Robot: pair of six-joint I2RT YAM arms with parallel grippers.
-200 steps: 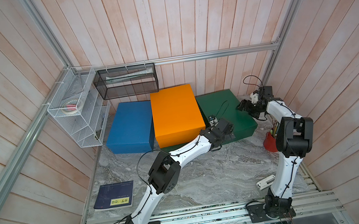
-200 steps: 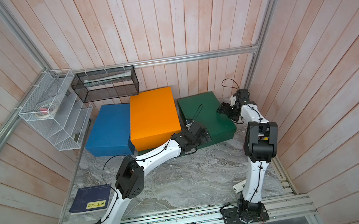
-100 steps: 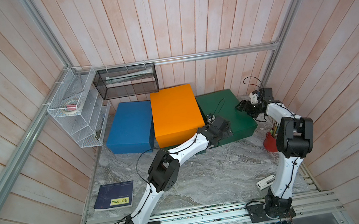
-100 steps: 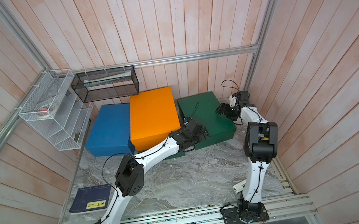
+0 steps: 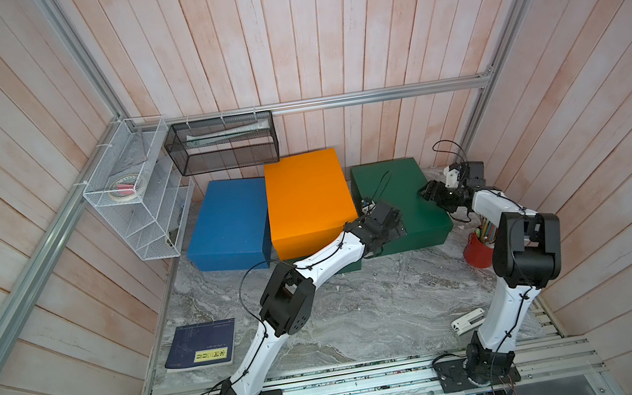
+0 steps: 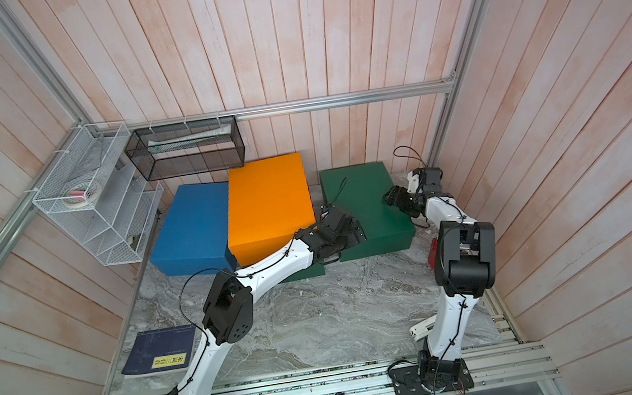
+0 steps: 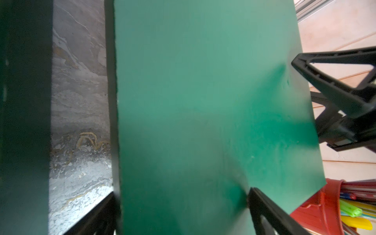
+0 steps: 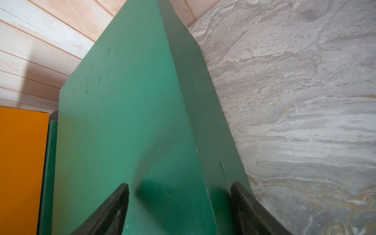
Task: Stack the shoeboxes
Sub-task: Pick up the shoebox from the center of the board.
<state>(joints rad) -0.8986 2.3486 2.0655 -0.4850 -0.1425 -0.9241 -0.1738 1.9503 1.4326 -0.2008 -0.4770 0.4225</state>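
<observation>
A blue shoebox (image 5: pixel 229 219) lies at the back left. Beside it an orange shoebox (image 5: pixel 305 195) rests on a dark green shoebox (image 5: pixel 348 267) that barely shows. A second green shoebox (image 5: pixel 399 178) (image 6: pixel 363 187) lies on the floor to the right. My left gripper (image 5: pixel 387 224) (image 7: pixel 182 193) is open and straddles this box's left edge. One of its fingers is over the lid and the other is down in the gap between the two green boxes. My right gripper (image 5: pixel 431 195) (image 8: pixel 179 185) is open astride the right edge, with one finger on the lid and one by the side wall.
A red cup (image 5: pixel 477 253) of pens stands right of the green box, by the right arm. A white stapler-like item (image 5: pixel 468 320) and a navy book (image 5: pixel 200 345) lie on the marble floor. A white wire rack (image 5: pixel 139 206) and a black mesh basket (image 5: pixel 223 144) hang on the walls.
The left gripper has shifted slightly along the green box's left edge. The right gripper's jaws have narrowed a little around the right edge. The right green box has shifted slightly.
</observation>
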